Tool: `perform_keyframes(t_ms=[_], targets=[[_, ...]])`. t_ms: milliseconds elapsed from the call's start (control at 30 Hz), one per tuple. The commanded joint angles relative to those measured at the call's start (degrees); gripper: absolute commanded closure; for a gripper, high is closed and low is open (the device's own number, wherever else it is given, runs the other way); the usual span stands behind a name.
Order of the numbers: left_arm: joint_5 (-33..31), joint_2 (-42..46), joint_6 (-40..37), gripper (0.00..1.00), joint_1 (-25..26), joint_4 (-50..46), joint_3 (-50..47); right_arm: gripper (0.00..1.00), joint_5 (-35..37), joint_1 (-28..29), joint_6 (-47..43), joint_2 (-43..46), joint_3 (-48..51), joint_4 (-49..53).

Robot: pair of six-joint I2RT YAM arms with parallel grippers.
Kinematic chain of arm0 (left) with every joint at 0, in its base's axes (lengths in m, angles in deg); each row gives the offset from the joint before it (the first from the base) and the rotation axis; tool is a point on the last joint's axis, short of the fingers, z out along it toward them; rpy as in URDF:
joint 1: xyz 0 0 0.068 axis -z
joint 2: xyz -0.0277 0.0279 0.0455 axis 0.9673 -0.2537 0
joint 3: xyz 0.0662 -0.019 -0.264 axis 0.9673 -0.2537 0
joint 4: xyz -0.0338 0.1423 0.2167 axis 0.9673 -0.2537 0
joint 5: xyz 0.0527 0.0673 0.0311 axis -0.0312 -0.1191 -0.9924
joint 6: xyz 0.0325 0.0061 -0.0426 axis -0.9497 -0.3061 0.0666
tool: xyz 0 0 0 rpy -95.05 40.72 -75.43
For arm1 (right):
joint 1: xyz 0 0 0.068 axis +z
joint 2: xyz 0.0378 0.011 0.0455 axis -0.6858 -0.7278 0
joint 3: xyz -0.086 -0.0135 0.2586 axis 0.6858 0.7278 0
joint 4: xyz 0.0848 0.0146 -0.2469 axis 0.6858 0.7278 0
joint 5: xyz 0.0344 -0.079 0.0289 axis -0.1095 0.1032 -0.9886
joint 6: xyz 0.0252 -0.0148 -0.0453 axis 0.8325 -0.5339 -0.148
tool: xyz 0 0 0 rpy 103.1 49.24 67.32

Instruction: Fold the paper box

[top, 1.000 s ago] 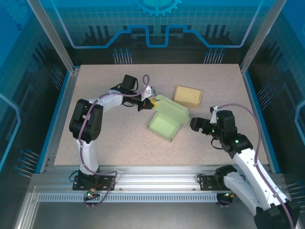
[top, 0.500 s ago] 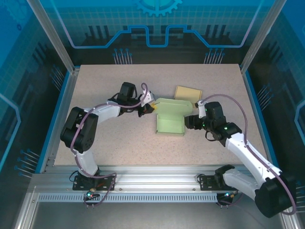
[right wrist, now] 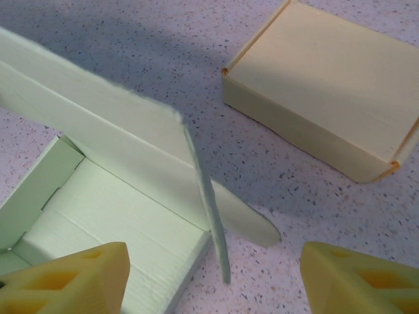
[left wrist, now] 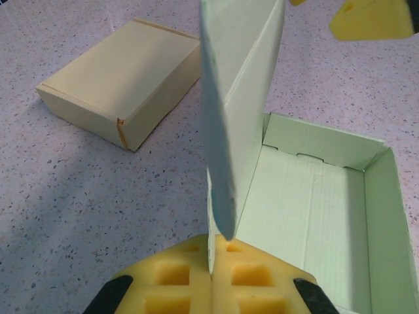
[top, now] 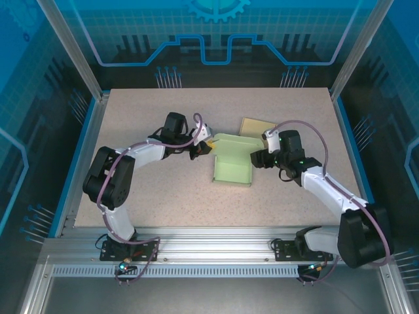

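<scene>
Your left jaws are clenched on the box (left wrist: 319, 210) lid (left wrist: 237, 91); right jaws spread, straddling a flap (right wrist: 207, 196).

A tan box (top: 253, 125) blocks the way just behind the green box (top: 232, 169).

Apart from the main stuff, there's a tan cardboard box (top: 252, 125) lying flat and closed on the tabletop (top: 163, 190). It's toward the far edge, a bit right of the middle and well in from the far right corner. The tabletop is a speckled beige surface, and up close the box's corners show darker orange edging. Blue see-through panels (top: 216, 33) on aluminium posts wall it all in, and a slotted aluminium rail (top: 216, 252) runs along the near edge.
</scene>
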Motion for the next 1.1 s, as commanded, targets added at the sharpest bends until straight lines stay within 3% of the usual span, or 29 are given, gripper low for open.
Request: perform_keyframes(t_ms=[0, 333, 500, 633, 800, 967, 1067], targets=[[0.05, 0.29, -0.87, 1.00, 0.05, -2.29, 1.54, 0.34, -2.59, -1.31, -2.10, -1.28, -2.24, -4.10], [0.23, 0.00, -1.97, 1.00, 0.05, -4.19, 2.46, 0.36, -5.41, -3.82, -2.70, -4.38, -2.26, -5.66], [0.09, 0.00, -0.25, 1.00, 0.05, -3.42, 2.24, 0.48, -8.05, -4.08, -2.01, -5.84, -2.11, -6.59], [-2.23, 0.53, 2.08, 1.00, 0.72, -1.19, 1.14, 0.68, -9.29, -4.04, -0.17, -5.76, -1.63, -7.53], [-11.92, 2.30, 6.46, 1.00, 3.92, 1.72, -0.47, 0.86, -8.43, -3.11, 3.29, -4.45, -1.51, -7.44], [-30.31, 4.06, 14.71, 1.00, 10.59, 4.38, -1.88, 0.93, -0.41, 1.26, 7.83, -2.57, -0.77, -8.19], [-36.65, 4.96, 20.30, 1.00, 13.30, 7.45, -3.20, 0.97, 6.04, 4.12, 11.05, -2.04, -0.63, -8.27]])
